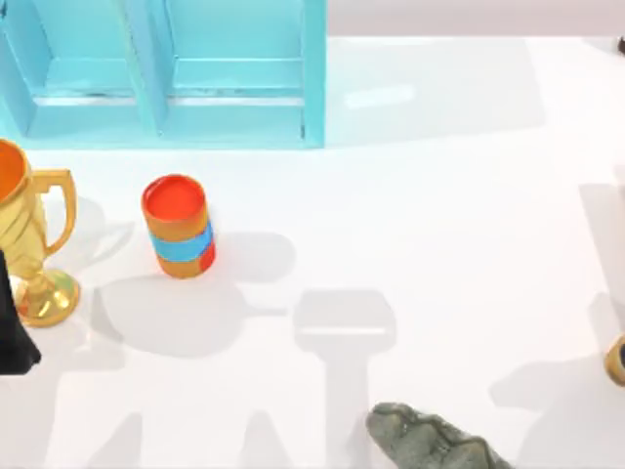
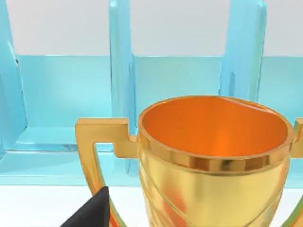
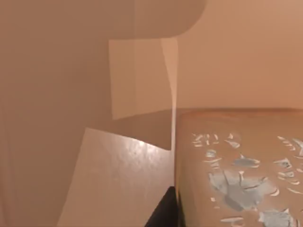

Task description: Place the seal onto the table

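Note:
The seal is a tan-brown block at the top view's right edge, cut off by the frame, low over or on the white table; I cannot tell which. The right wrist view looks at it from very close: the seal has a brown face with flaked white marks. A dark part of my right gripper lies against its edge. My left gripper sits at the table's left edge beside a gold trophy. In its wrist view, my left gripper is just in front of the trophy.
A light-blue shelf unit stands at the back left. An orange cup with a blue band stands in front of it. A grey-green lumpy figure lies at the front edge, right of centre.

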`<state>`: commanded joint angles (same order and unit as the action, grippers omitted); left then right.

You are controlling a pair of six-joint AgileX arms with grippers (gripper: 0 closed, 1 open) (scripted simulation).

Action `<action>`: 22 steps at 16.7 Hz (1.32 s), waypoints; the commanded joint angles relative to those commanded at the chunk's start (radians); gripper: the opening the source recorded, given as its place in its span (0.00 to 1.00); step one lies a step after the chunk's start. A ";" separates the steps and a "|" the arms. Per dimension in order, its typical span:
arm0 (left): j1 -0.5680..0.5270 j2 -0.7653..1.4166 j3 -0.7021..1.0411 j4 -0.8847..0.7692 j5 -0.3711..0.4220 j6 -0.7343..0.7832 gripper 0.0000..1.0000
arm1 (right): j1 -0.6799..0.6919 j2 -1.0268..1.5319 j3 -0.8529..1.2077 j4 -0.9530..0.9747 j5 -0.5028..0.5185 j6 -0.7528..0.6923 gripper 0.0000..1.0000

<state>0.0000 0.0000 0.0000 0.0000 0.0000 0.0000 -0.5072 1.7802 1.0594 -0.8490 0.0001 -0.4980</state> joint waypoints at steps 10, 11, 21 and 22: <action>0.000 0.000 0.000 0.000 0.000 0.000 1.00 | 0.000 0.000 0.000 0.000 0.000 0.000 0.00; 0.000 0.000 0.000 0.000 0.000 0.000 1.00 | 0.000 0.000 0.000 0.000 0.000 0.000 0.00; 0.000 0.000 0.000 0.000 0.000 0.000 1.00 | 0.069 -0.019 0.199 -0.125 -0.035 0.225 0.00; 0.000 0.000 0.000 0.000 0.000 0.000 1.00 | 0.100 -0.032 0.239 -0.166 -0.039 0.285 0.00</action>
<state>0.0000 0.0000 0.0000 0.0000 0.0000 0.0000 -0.4073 1.7485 1.2988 -1.0155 -0.0393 -0.2133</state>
